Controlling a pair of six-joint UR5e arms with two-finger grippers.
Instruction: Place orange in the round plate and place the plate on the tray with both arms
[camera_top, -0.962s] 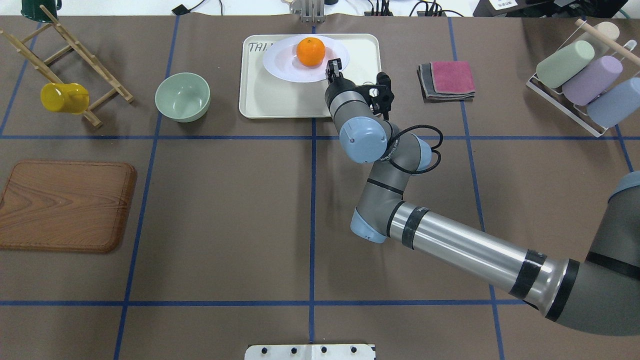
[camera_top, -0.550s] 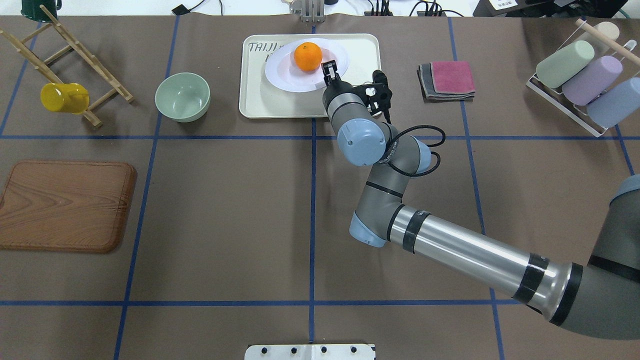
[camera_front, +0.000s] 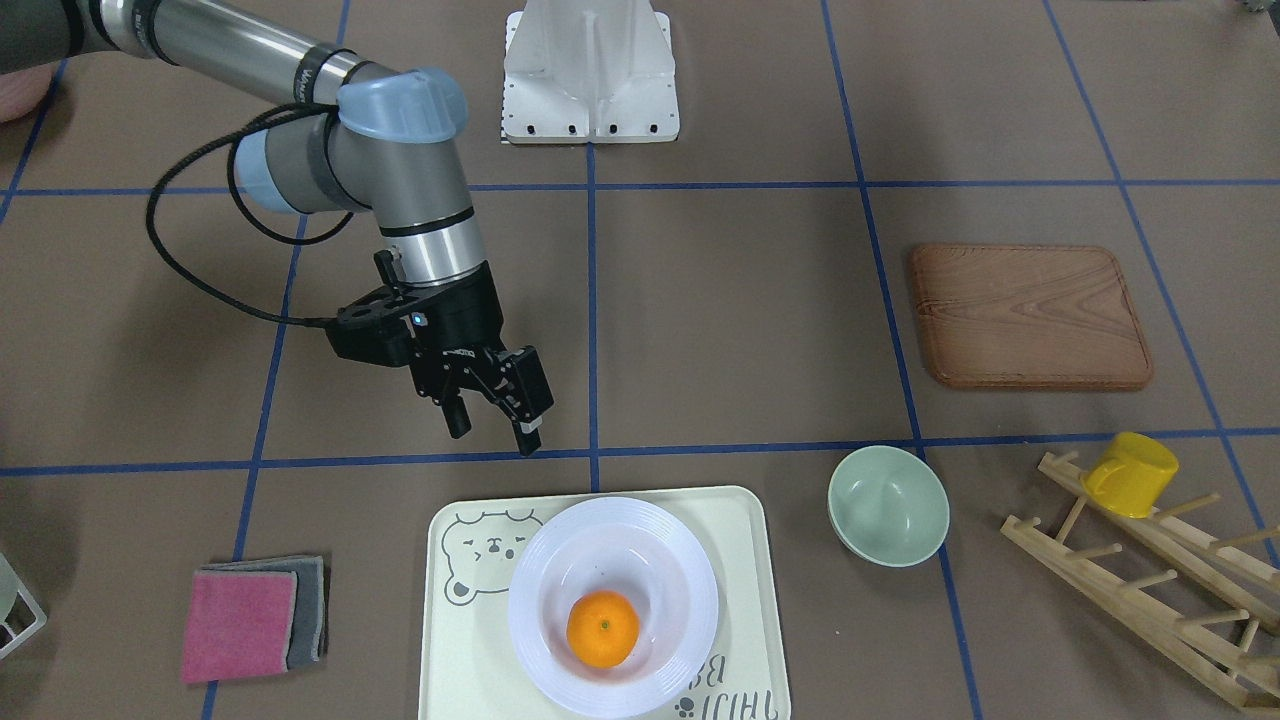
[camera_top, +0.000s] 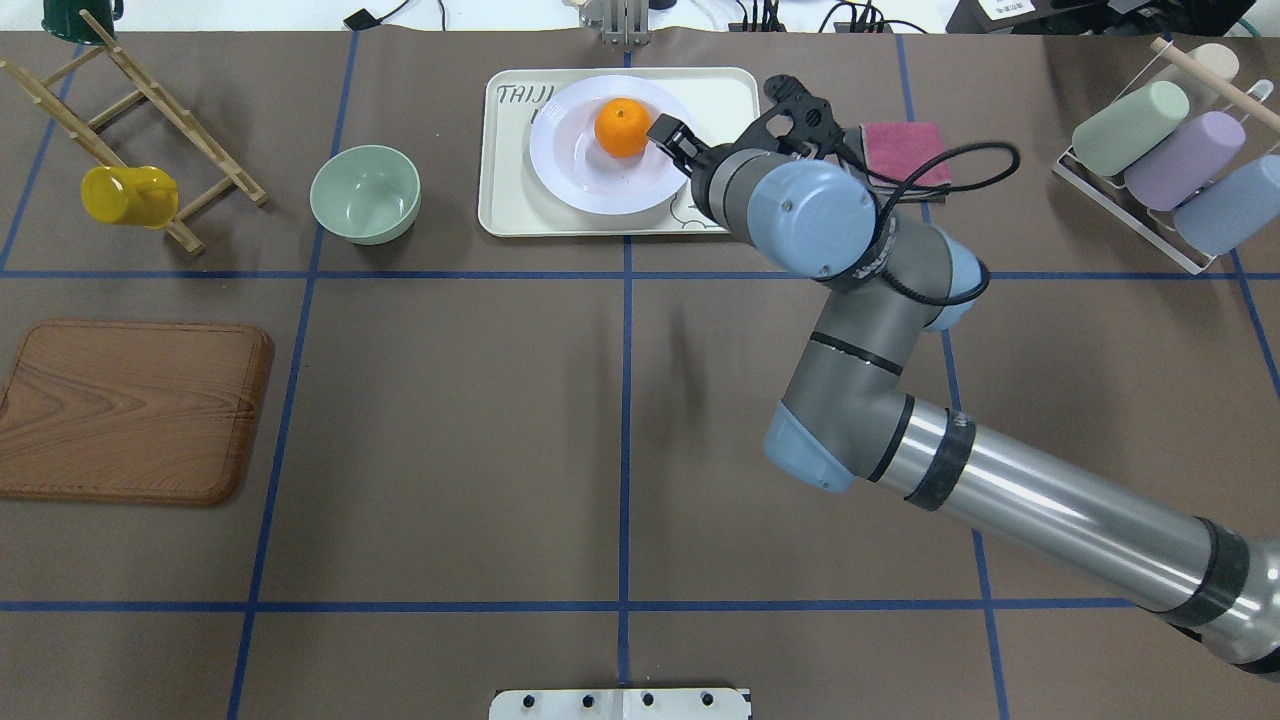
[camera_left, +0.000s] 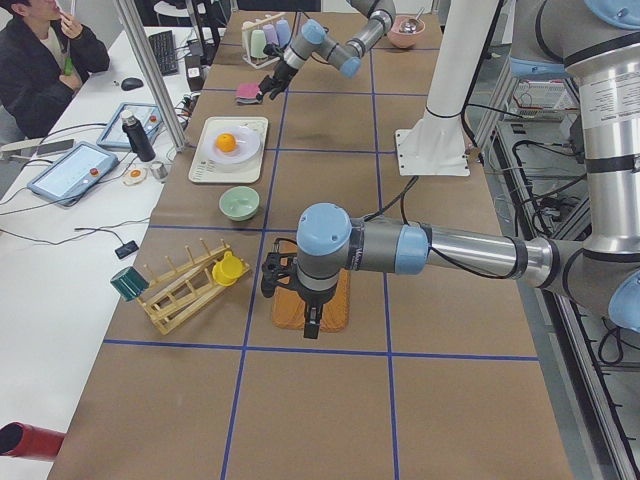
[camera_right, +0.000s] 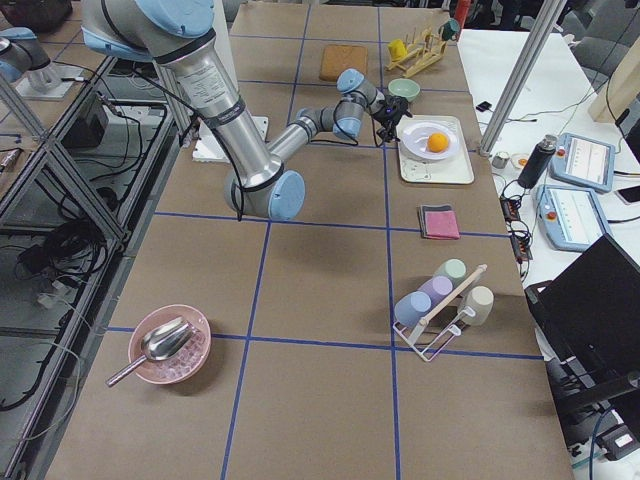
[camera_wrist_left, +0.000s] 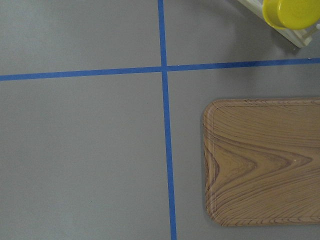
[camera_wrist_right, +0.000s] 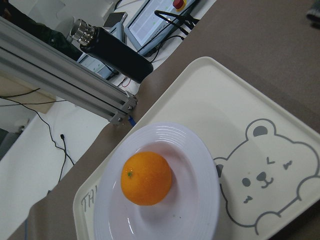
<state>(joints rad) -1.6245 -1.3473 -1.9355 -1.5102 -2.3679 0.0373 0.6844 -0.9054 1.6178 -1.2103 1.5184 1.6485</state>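
- orange (camera_front: 603, 628) sits in round plate (camera_front: 525, 600), a bit off centre; plate flat on tray (camera_front: 460, 650), next to bear drawing (camera_front: 478, 560).
- Both placements look done, judging by layout. Left: prob. nothing but parking the arms.
- R gripper (camera_front: 492, 422): fingers apart, empty, touching nothing. Hangs above table just robot-side of tray, clear of plate.
- L gripper (camera_left: 312, 318): past wooden board's outer edge, well apart from tray. Seen only from side cam, so apart or together: can't tell.

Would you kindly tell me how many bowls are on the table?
2: a pale green bowl just beside the tray, and a pink bowl holding a metal scoop towards the table's end on the robot's right.
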